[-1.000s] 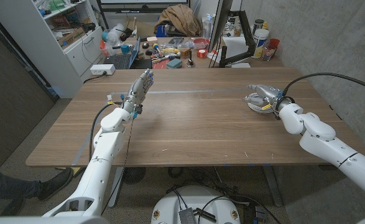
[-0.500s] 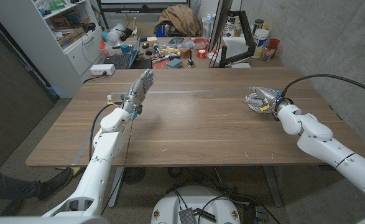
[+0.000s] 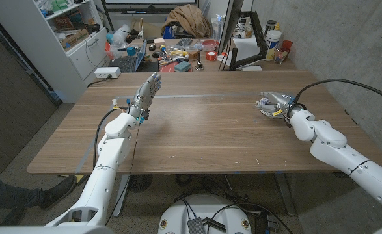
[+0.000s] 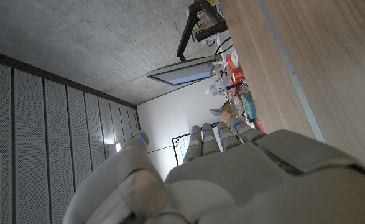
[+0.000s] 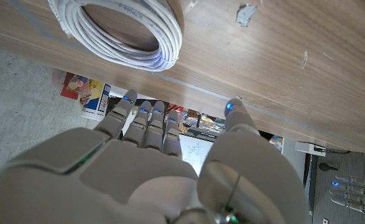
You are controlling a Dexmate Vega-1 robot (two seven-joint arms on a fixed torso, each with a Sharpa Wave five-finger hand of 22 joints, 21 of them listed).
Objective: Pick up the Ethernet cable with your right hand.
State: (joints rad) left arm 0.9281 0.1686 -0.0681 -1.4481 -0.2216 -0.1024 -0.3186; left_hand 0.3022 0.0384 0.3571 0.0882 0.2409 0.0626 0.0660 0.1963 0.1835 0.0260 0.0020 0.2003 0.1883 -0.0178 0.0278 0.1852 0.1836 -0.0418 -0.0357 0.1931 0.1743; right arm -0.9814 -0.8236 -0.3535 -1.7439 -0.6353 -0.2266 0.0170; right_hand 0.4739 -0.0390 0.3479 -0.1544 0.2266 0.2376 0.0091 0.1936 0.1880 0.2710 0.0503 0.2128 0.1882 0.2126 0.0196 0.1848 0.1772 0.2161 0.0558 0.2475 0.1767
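Note:
The Ethernet cable (image 3: 263, 105) is a white coil lying on the wooden table (image 3: 204, 130) at the far right. My right hand (image 3: 278, 100) hovers right over it, hiding most of the coil in the head view. In the right wrist view the cable (image 5: 167, 37) lies just beyond the fingertips of my right hand (image 5: 151, 168), whose fingers are straight, thumb apart, holding nothing. My left hand (image 3: 146, 91) is raised over the table's far left, fingers straight and empty; the left wrist view shows the left hand (image 4: 232, 168) from behind.
A thin pale tape line (image 3: 177, 95) crosses the table's far part. A small white scrap (image 5: 247, 12) lies on the wood near the coil. Beyond the far edge are a cluttered bench (image 3: 177, 49), a black monitor arm (image 3: 239, 39) and white shelves (image 3: 67, 39).
My right hand and forearm have stayed nearly in place over the coil. The left arm has not moved.

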